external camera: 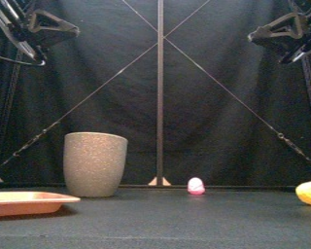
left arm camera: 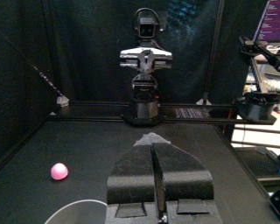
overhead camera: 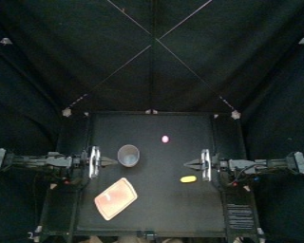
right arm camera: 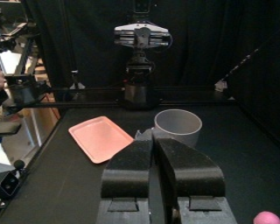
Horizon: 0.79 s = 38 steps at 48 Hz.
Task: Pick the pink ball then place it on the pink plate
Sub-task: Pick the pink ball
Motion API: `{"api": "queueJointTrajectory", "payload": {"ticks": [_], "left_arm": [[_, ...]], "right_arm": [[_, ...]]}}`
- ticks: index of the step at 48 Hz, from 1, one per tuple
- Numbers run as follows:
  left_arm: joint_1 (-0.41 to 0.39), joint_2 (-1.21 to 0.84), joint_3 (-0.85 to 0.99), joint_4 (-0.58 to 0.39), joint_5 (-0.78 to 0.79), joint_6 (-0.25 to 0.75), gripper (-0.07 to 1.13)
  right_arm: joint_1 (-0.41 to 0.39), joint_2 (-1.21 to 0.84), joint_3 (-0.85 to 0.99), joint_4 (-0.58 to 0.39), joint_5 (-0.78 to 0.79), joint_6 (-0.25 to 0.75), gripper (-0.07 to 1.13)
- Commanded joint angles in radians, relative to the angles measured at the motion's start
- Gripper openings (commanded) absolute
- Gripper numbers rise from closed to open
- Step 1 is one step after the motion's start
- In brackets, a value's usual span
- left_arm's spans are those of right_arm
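- Pink is showing twice on the black table (overhead camera: pixel 167 204): the pink ball (overhead camera: pixel 165 140) and the pink plate (overhead camera: pixel 115 199).
- In the top view the pink ball is sitting just above the middle of the table area, toward its upper edge, touching nothing.
- In the front view the pink ball (external camera: pixel 194 186) is appearing small, low in the frame and a little right of centre.
- The pink plate is lying flat at the lower left of the table in the top view, turned at an angle and well apart from the ball. In the front view it is showing at the bottom left (external camera: pixel 22 201).
- A tall grey cup (overhead camera: pixel 126 155) is standing upright above the plate, left of the ball and slightly lower.
- A yellow toy (overhead camera: pixel 188 177) is lying right of centre, below the ball and apart from it.
- The left gripper (overhead camera: pixel 94 163) is resting at the table's left edge, midway up. Its wrist view is showing the jaws pressed together on nothing, with the ball (left arm camera: pixel 59 171) off to the lower left.
- The right gripper (overhead camera: pixel 205 166) is resting at the right edge, near the yellow toy. Its jaws are likewise meeting in a thin seam and gripping nothing.
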Motion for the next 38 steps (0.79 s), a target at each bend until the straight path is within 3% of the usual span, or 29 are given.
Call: {"api": "queueJointTrajectory", "payload": {"ticks": [1,15,21,38], "left_arm": [[0.003,0.014,0.011,-0.003,-0.051,0.000,0.07],[0.003,0.014,0.020,-0.023,-0.107,0.000,0.08],[0.003,0.014,0.018,-0.021,-0.115,0.002,0.08],[0.005,0.014,0.020,-0.020,-0.115,0.005,0.08]], "right_arm": [[-0.086,0.057,-0.028,-0.003,-0.023,0.000,0.12],[-0.336,0.305,-0.075,-0.003,-0.112,0.005,0.14],[-0.397,0.403,-0.101,-0.003,-0.120,0.005,0.23],[-0.468,0.681,-0.192,0.017,-0.130,0.008,1.00]]}}
